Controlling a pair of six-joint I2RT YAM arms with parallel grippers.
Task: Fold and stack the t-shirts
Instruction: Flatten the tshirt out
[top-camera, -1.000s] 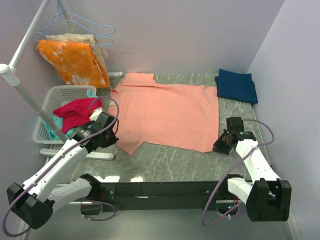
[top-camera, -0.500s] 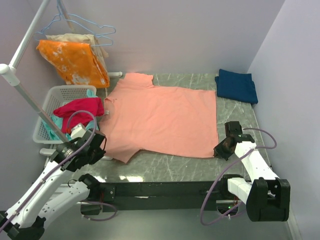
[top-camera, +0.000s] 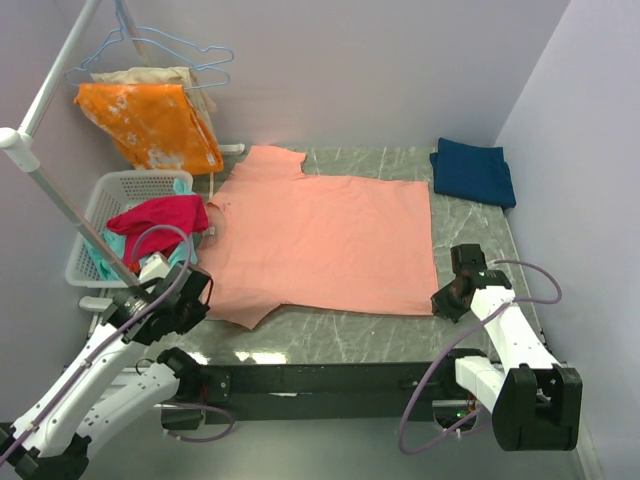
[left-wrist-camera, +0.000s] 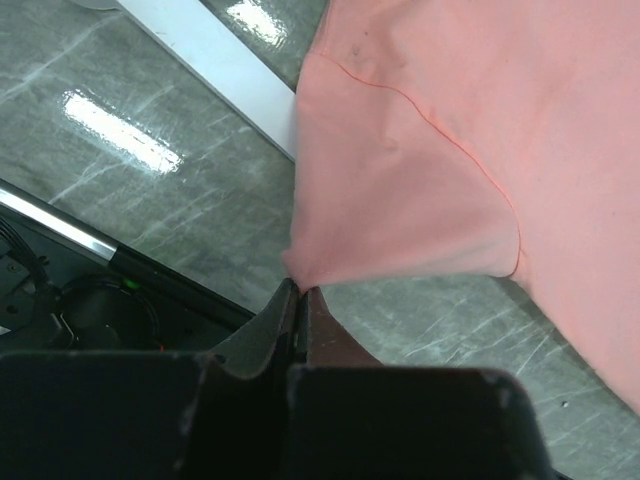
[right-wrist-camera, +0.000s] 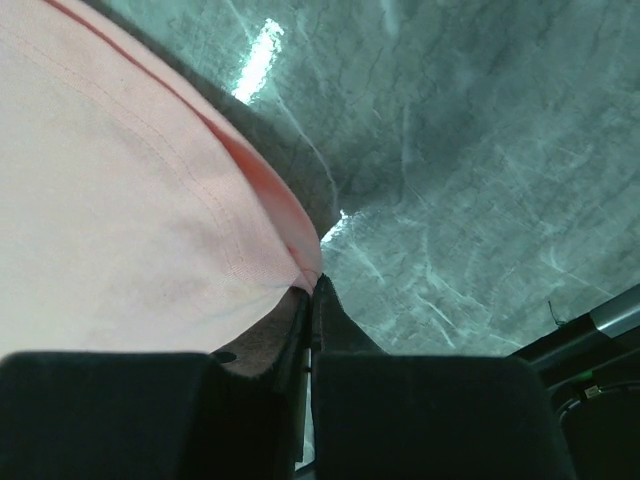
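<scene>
Left pincer (left-wrist-camera: 298, 290) pinching sleeve of salmon-pink soft cotton t-shirt (top-camera: 330, 240), right pincer (right-wrist-camera: 312, 284) pinching hem corner; we dragged it toward 6 o'clock, now flat, ready to fold.

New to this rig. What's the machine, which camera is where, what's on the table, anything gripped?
These are two small white robot arms bolted at the near edge of a grey marbled table. The wide picture comes from a fixed camera above and behind them, so their bases sit at the bottom. The two close-ups come from cameras on the wrists, each showing its own dark fingers. A salmon-pink t-shirt lies spread flat on the table; a navy t-shirt, folded, sits at the far right corner. The left gripper is pinched shut on the pink shirt's near sleeve, the right gripper on its near hem corner. Off to the left stand a white basket holding a magenta-red garment, and an orange cloth hanging above it.
</scene>
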